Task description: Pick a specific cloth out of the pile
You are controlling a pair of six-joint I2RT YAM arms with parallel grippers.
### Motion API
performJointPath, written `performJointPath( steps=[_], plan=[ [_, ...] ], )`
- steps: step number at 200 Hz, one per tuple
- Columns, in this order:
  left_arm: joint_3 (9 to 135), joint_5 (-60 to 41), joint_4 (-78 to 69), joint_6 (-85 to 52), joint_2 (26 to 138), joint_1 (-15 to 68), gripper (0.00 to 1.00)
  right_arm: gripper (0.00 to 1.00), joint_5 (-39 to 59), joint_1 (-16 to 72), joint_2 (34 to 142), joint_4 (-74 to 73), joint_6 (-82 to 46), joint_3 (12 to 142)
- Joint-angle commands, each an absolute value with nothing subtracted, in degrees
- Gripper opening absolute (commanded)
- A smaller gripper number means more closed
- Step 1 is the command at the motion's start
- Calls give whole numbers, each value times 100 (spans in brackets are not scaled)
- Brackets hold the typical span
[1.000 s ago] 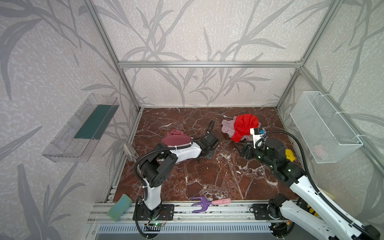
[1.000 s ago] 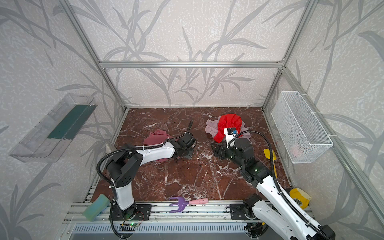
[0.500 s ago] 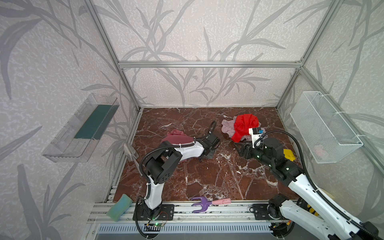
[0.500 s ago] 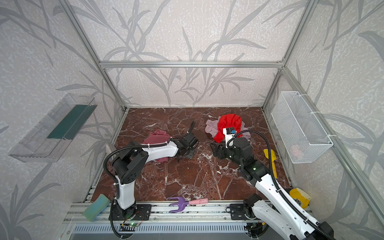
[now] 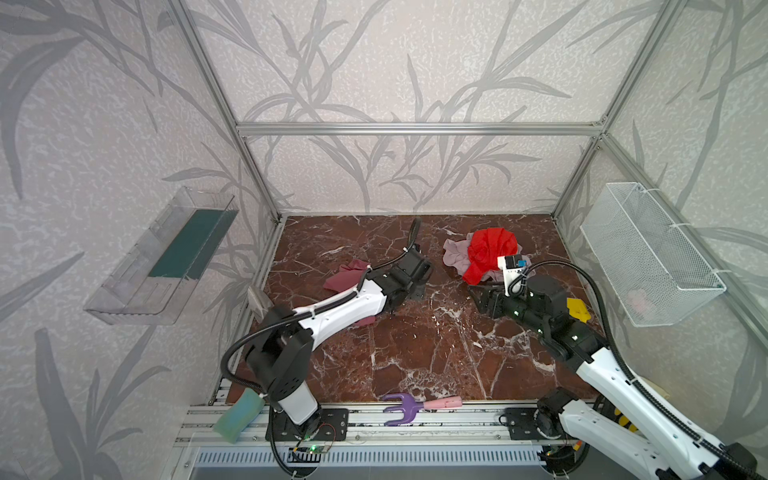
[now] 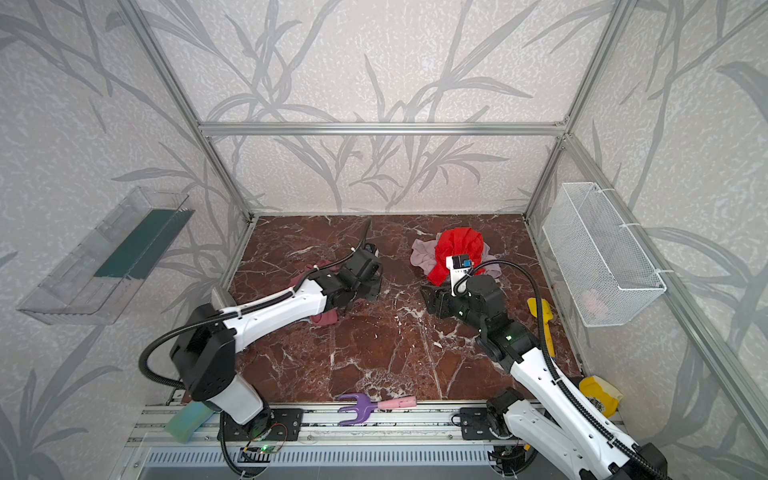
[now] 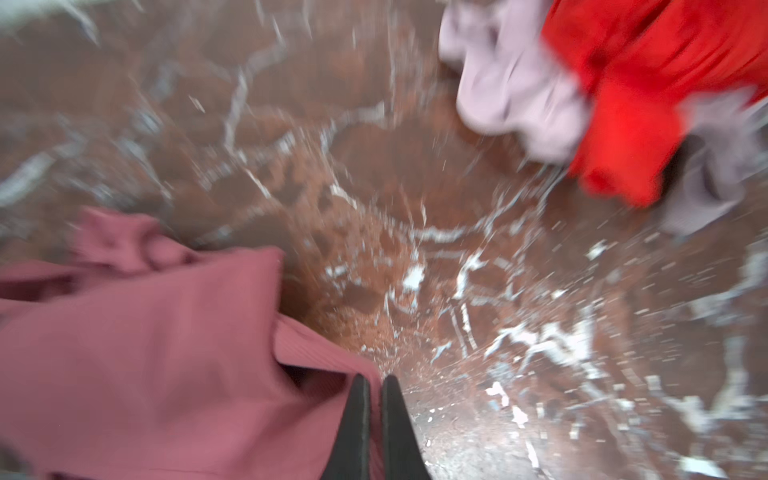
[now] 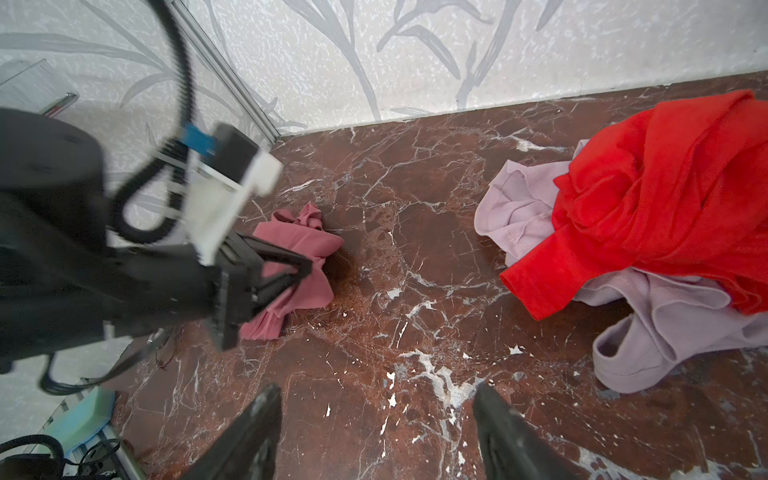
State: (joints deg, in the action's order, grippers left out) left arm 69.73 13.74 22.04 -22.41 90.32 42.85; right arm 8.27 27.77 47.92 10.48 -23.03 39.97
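The left end effector [image 7: 375, 380] is gripping narrow: its two black fingers are pressing together on the edge of the large dusty rose-pink matte fabric cloth [image 7: 145, 353], and a sliver of pink is showing between them. This wrist view is motion-blurred, so finer detail cannot be told.

In the right wrist view, the left end effector [image 8: 307, 268] is holding up an edge of the crumpled rose-pink cloth [image 8: 299, 241] at centre left of the frame.

In both top views the rose-pink cloth [image 5: 347, 276] [image 6: 323, 318] is lying left of centre on the red-brown marble surface [image 5: 415, 353]. It is mostly hiding under the left arm's white forearm [image 5: 345, 309], well apart from the pile [image 5: 478, 257].

The pile is sitting at the upper right of the surface, with the bright red crumpled cloth [image 8: 665, 199] lying on top of the pale lilac-pink ribbed cloth [image 8: 523, 208].

The right end effector [image 8: 376, 390] is standing wide and holding nothing, with bare marble showing between its fingers. It is pointing between the rose-pink cloth and the pile. It is not touching the surface.
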Motion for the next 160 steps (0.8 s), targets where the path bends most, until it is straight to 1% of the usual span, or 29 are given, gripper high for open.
performJointPath(
  steps=[1,39,70,117,134,160],
  plan=[
    [6689,1556,2027,-2108,8505,4016,0,73,931,2757,4770,826,-2388,4024],
    [6221,1249,1798,-2285,7900,3070,0,72,947,2755,4798,748,-2428,4012],
    [5915,1212,1664,-2264,7783,2559,0,72,941,2756,4790,791,-2417,4034],
    [5627,1074,1535,-2330,8279,1976,0,73,940,2756,4801,798,-2410,4078],
    [5502,1176,1458,-2383,8507,1820,0,73,949,2759,4821,809,-2417,4087],
    [5501,961,1554,-2458,8824,1605,0,73,927,2756,4790,887,-2387,4131]
  ],
)
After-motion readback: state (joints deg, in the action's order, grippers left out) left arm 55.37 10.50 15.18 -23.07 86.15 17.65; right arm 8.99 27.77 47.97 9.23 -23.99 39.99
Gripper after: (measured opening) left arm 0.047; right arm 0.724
